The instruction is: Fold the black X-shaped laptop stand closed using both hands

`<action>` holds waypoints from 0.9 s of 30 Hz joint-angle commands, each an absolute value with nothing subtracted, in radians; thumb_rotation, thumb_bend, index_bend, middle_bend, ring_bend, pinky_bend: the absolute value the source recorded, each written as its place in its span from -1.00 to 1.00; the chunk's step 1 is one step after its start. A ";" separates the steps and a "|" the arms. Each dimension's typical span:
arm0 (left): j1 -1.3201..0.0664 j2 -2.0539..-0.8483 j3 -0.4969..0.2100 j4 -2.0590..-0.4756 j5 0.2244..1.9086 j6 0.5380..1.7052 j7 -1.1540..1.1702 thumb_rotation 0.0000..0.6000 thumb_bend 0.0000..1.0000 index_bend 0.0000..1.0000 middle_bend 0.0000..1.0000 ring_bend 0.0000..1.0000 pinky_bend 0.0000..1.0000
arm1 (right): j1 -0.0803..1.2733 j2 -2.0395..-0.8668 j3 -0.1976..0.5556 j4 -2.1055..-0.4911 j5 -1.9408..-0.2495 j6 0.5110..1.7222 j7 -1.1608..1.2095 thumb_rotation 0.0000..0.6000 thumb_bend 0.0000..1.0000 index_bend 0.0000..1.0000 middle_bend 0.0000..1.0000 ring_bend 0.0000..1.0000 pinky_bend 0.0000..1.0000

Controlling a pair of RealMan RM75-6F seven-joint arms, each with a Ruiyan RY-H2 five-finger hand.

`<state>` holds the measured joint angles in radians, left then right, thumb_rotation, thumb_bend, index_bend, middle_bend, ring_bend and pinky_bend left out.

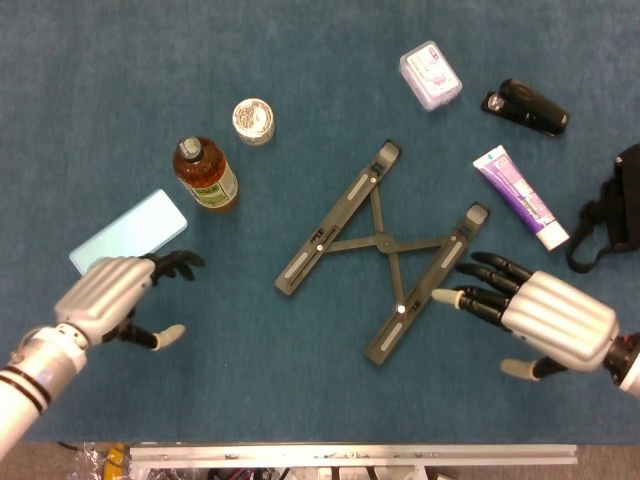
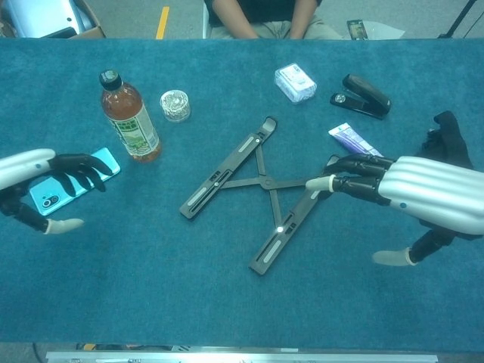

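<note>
From the head view, the black laptop stand (image 1: 384, 251) lies spread open in an X on the blue table (image 1: 300, 90), near the middle. The right hand (image 1: 540, 315) hovers to the right of the stand's right bar, fingers stretched out and apart toward it, holding nothing; the fingertips do not touch the bar. The left hand (image 1: 115, 295) is at the near left, fingers apart and empty, above the near end of a light blue phone (image 1: 140, 232). A bottle of brown drink (image 1: 206, 173) stands just to the right of the phone's far end, with a small round jar (image 1: 253, 121) farther back. At the far right lie a small clear box (image 1: 431, 75), a black stapler (image 1: 526, 107) and a white and purple tube (image 1: 520, 196); a black strap (image 1: 612, 215) sits at the right edge.

From the chest view, the stand (image 2: 257, 193) lies flat and open at the centre. The right hand (image 2: 401, 197) reaches in from the right, empty, fingertips over the right bar's far end. The left hand (image 2: 45, 178) hangs open over the phone (image 2: 72, 185), left of the bottle (image 2: 130, 117).
</note>
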<state>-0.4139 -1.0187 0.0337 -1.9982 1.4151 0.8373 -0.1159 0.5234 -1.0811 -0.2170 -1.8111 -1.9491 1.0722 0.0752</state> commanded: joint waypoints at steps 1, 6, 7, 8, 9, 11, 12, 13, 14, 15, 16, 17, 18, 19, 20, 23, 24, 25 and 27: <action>-0.436 -1.045 0.024 -1.988 1.388 0.816 -0.107 1.00 -0.45 -0.63 -0.43 -0.47 -0.36 | 0.515 -1.094 -0.194 -1.792 -1.920 1.058 0.004 1.00 -0.72 -0.92 -0.61 -1.00 -0.91; -0.463 -1.087 0.012 -1.973 1.346 0.797 -0.095 0.91 -0.45 -0.63 -0.42 -0.48 -0.36 | 0.514 -1.115 -0.170 -1.781 -1.876 1.036 -0.050 1.00 -0.81 -0.92 -0.62 -1.00 -0.91; -0.469 -1.097 0.009 -1.971 1.337 0.793 -0.093 0.87 -0.45 -0.63 -0.42 -0.48 -0.37 | 0.513 -1.122 -0.163 -1.779 -1.865 1.032 -0.063 1.00 -0.82 -0.92 -0.62 -1.00 -0.91; -0.473 -1.104 0.007 -1.968 1.330 0.790 -0.091 0.81 -0.45 -0.63 -0.42 -0.48 -0.39 | 0.513 -1.127 -0.159 -1.779 -1.857 1.029 -0.075 1.00 -0.84 -0.92 -0.62 -1.00 -0.91; -0.478 -1.111 0.005 -1.966 1.323 0.786 -0.090 0.77 -0.45 -0.63 -0.43 -0.49 -0.41 | 0.512 -1.132 -0.154 -1.780 -1.852 1.029 -0.085 1.00 -0.86 -0.92 -0.63 -1.00 -0.91; -0.490 -1.129 -0.002 -1.962 1.304 0.778 -0.091 0.70 -0.45 -0.63 -0.45 -0.52 -0.43 | 0.511 -1.142 -0.145 -1.783 -1.843 1.027 -0.110 1.00 -0.88 -0.93 -0.63 -1.00 -0.91; -0.496 -1.136 -0.005 -1.960 1.295 0.773 -0.093 0.67 -0.45 -0.63 -0.46 -0.54 -0.43 | 0.511 -1.146 -0.141 -1.783 -1.839 1.024 -0.123 1.00 -0.88 -0.94 -0.63 -1.00 -0.91; -0.504 -1.146 -0.009 -1.957 1.282 0.765 -0.095 0.61 -0.45 -0.63 -0.47 -0.54 -0.43 | 0.512 -1.152 -0.136 -1.782 -1.834 1.021 -0.141 1.00 -0.88 -0.94 -0.64 -1.00 -0.91; -0.510 -1.154 -0.012 -1.955 1.271 0.759 -0.098 0.51 -0.45 -0.63 -0.48 -0.55 -0.43 | 0.513 -1.156 -0.133 -1.782 -1.830 1.016 -0.153 1.00 -0.89 -0.94 -0.64 -1.00 -0.91; -0.518 -1.165 -0.017 -1.953 1.258 0.752 -0.101 0.43 -0.45 -0.63 -0.49 -0.55 -0.43 | 0.516 -1.160 -0.130 -1.783 -1.826 1.009 -0.165 1.00 -0.89 -0.94 -0.64 -1.00 -0.91; -0.524 -1.174 -0.021 -1.950 1.248 0.746 -0.104 0.39 -0.45 -0.63 -0.50 -0.56 -0.43 | 0.518 -1.163 -0.128 -1.784 -1.824 1.005 -0.172 1.00 -0.89 -0.95 -0.64 -1.00 -0.91; -0.531 -1.184 -0.024 -1.946 1.238 0.741 -0.106 0.37 -0.45 -0.63 -0.50 -0.56 -0.43 | 0.520 -1.166 -0.126 -1.783 -1.822 1.002 -0.178 1.00 -0.89 -0.95 -0.65 -1.00 -0.91; -0.539 -1.198 -0.030 -1.940 1.223 0.735 -0.107 0.37 -0.45 -0.63 -0.50 -0.57 -0.43 | 0.523 -1.170 -0.122 -1.782 -1.816 0.998 -0.183 1.00 -0.89 -0.95 -0.65 -1.00 -0.91; -0.546 -1.208 -0.034 -1.935 1.213 0.731 -0.106 0.36 -0.45 -0.63 -0.50 -0.57 -0.43 | 0.524 -1.174 -0.119 -1.781 -1.813 0.996 -0.185 1.00 -0.89 -0.95 -0.65 -1.00 -0.91; -0.552 -1.218 -0.037 -1.929 1.205 0.730 -0.102 0.36 -0.45 -0.63 -0.51 -0.57 -0.43 | 0.525 -1.177 -0.117 -1.780 -1.809 0.995 -0.187 1.00 -0.89 -0.95 -0.65 -1.00 -0.91; -0.571 -1.256 -0.047 -1.909 1.175 0.735 -0.077 0.36 -0.45 -0.63 -0.52 -0.59 -0.43 | 0.527 -1.185 -0.110 -1.772 -1.798 0.995 -0.195 1.00 -0.89 -0.96 -0.65 -1.00 -0.91; -0.578 -1.271 -0.052 -1.903 1.161 0.740 -0.065 0.36 -0.45 -0.63 -0.52 -0.59 -0.43 | 0.526 -1.189 -0.108 -1.768 -1.793 0.994 -0.199 1.00 -0.89 -0.96 -0.65 -1.00 -0.91; -0.583 -1.282 -0.056 -1.898 1.148 0.745 -0.057 0.35 -0.45 -0.63 -0.53 -0.60 -0.43 | 0.526 -1.191 -0.107 -1.766 -1.789 0.993 -0.202 1.00 -0.89 -0.96 -0.65 -1.00 -0.91; -0.592 -1.303 -0.062 -1.889 1.122 0.753 -0.041 0.34 -0.45 -0.63 -0.53 -0.60 -0.43 | 0.526 -1.195 -0.105 -1.761 -1.785 0.994 -0.211 1.00 -0.89 -0.98 -0.65 -1.00 -0.91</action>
<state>-0.5819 -1.2863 -0.0544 -1.8991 1.1398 0.7451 -0.0553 0.5263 -1.1929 -0.1063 -1.7641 -1.7871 0.9940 -0.2074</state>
